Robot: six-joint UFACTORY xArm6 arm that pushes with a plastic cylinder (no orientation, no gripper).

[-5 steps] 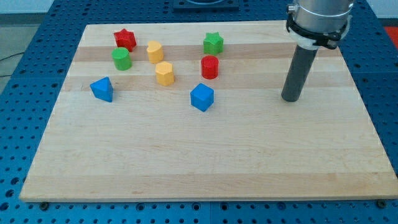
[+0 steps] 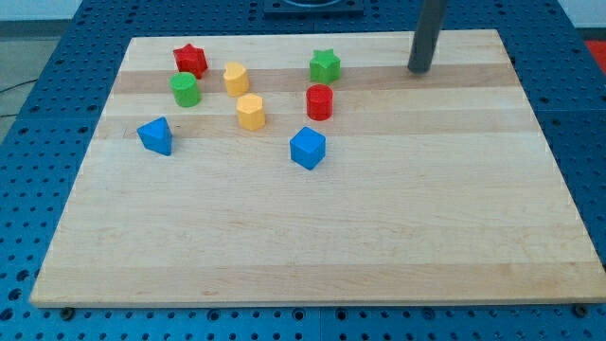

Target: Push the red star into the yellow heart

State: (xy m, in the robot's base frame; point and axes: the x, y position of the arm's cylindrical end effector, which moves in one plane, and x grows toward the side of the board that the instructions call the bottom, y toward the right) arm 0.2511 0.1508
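Note:
The red star (image 2: 190, 60) lies near the board's top left corner. A yellow block that looks like the heart (image 2: 236, 78) lies just to the right of it and a little lower, with a small gap between them. A second yellow block (image 2: 251, 111), roughly hexagonal, lies below the heart. My tip (image 2: 418, 70) rests near the board's top edge, far to the right of both, and touches no block.
A green round block (image 2: 186, 89) sits just below the red star. A green star (image 2: 325, 65), a red cylinder (image 2: 319, 101) and a blue cube (image 2: 308, 148) lie mid-board. A blue triangle (image 2: 155, 135) lies at the left. The wooden board (image 2: 312, 237) lies on a blue perforated table.
My tip has moved from the board's right middle up towards the top edge and slightly left. No block has moved.

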